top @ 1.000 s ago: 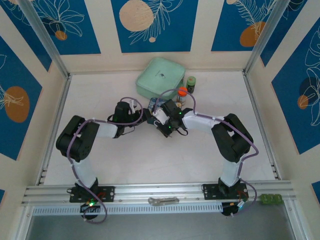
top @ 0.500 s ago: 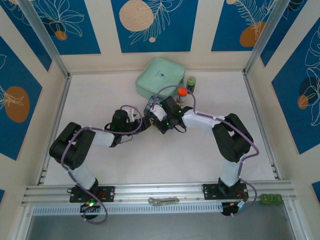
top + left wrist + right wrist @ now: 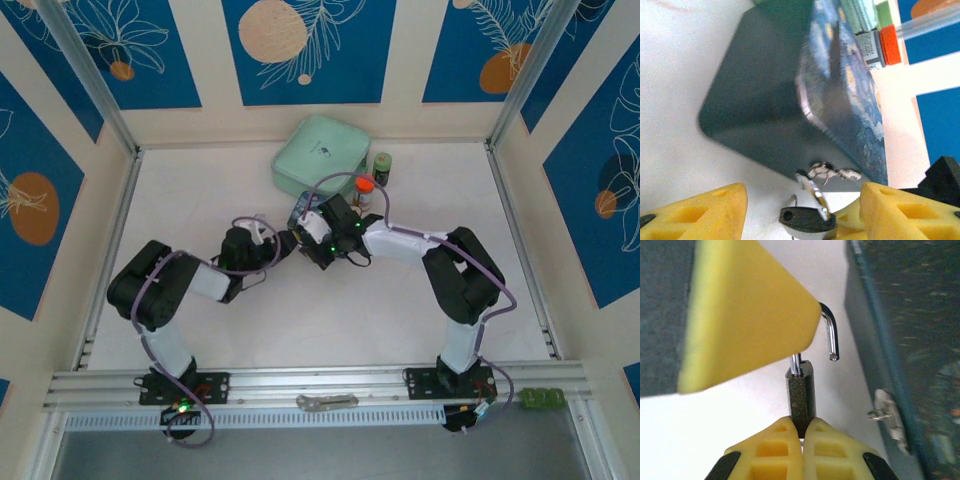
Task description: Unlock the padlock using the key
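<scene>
The right gripper (image 3: 801, 426) is clamped on the padlock (image 3: 801, 392), whose shackle hangs open. The left gripper (image 3: 802, 195) is spread apart beside it. A metal clasp is on the blue tin (image 3: 845, 90).

The left gripper (image 3: 285, 243) has shifted slightly toward the front, beside the right gripper (image 3: 312, 232), which, clamping the small dark silver-shackled padlock (image 3: 801, 397), has shifted nearer the painted blue metal tin (image 3: 303, 209).

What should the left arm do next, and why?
Probably back the left gripper away: its jaws are open, and the shackle end of the padlock hangs free of the body, so it looks unlocked. The right gripper grips the body.
</scene>
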You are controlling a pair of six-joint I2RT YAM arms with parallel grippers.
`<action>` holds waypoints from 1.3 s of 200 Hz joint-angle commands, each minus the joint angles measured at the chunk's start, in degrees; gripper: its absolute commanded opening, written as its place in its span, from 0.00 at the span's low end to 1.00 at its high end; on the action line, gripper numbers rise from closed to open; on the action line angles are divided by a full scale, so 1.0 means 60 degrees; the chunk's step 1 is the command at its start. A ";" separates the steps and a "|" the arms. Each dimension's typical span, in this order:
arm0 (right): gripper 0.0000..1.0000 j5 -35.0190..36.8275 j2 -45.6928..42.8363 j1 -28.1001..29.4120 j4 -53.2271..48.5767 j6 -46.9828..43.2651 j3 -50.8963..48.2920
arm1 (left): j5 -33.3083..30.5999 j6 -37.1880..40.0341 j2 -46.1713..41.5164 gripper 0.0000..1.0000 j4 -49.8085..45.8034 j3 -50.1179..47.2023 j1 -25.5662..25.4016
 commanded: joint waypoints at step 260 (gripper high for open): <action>0.46 0.0435 -0.2418 0.0996 -0.0888 0.3727 -0.0841 | -0.3745 0.3073 -0.6604 0.94 -0.7695 -0.0185 0.1970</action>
